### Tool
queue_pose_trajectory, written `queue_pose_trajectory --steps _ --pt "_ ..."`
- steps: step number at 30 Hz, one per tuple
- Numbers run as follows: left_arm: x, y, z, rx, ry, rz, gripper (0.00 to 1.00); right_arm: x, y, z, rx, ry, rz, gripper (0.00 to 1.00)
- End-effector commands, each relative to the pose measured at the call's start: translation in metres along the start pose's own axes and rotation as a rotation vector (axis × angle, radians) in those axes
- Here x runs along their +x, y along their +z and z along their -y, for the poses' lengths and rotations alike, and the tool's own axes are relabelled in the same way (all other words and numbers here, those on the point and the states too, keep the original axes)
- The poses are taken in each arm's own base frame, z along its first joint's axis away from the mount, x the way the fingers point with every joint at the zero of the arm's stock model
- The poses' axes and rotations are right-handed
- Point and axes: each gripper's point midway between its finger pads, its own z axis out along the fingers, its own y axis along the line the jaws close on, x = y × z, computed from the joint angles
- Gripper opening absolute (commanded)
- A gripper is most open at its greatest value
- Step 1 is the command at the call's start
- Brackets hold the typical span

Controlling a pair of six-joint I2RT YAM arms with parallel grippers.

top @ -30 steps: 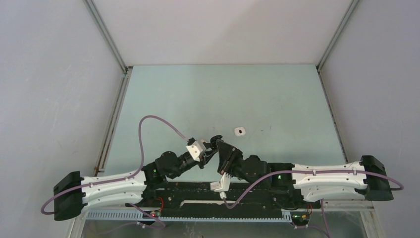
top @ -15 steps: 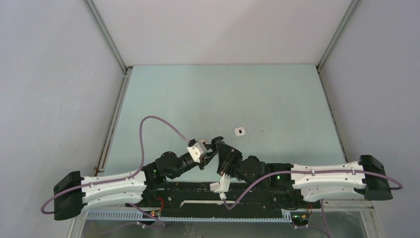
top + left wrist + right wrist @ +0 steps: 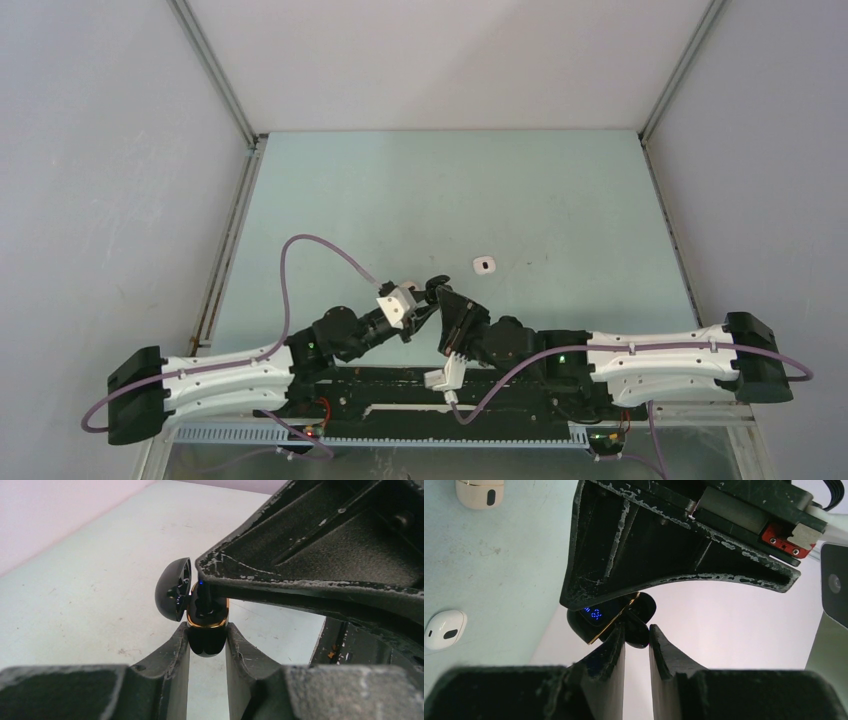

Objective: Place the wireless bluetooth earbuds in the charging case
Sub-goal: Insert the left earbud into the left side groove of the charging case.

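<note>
Pale green table (image 3: 450, 190) below, over its near edge's middle, the left gripper (image 3: 207, 632) clamps the open black charging case (image 3: 207, 645) while the right gripper (image 3: 636, 628) pinches a black earbud (image 3: 645, 610) at its rim: insertion seems underway, and next it likely needs a straight seating push, then release.

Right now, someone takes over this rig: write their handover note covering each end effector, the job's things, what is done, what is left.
Left end effector: shut on the black charging case, lid open.
Right end effector: shut, tips at the case's mouth on a small dark piece, probably an earbud.
On the table: a white case and a cream case.
Done: cannot tell what is seated.
Left: seat this bud, shut the lid.
</note>
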Motion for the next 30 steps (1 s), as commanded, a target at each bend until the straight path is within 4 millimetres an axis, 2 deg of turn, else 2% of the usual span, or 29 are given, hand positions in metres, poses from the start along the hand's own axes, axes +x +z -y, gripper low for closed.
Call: queue_pose_trajectory --steps 1,6,9,17,30 --pt "-0.03 -0.003 -0.008 -0.035 0.016 0.117 0.0 0.001 -0.002 0.004 0.017 0.028 -0.011 0.0" --pt "-0.02 -0.009 -0.003 -0.018 0.118 0.161 0.0 0.007 -0.013 0.04 0.164 0.094 -0.007 0.0" --pt "-0.01 -0.009 -0.004 -0.032 0.162 0.151 0.0 0.007 -0.019 0.048 0.195 0.095 0.01 0.0" --pt "-0.016 -0.009 -0.004 -0.061 0.182 0.181 0.0 0.0 -0.018 0.03 0.119 0.087 0.03 0.0" --pt "-0.014 -0.014 -0.005 -0.066 0.202 0.191 0.0 -0.021 -0.008 0.015 0.091 0.058 0.083 0.0"
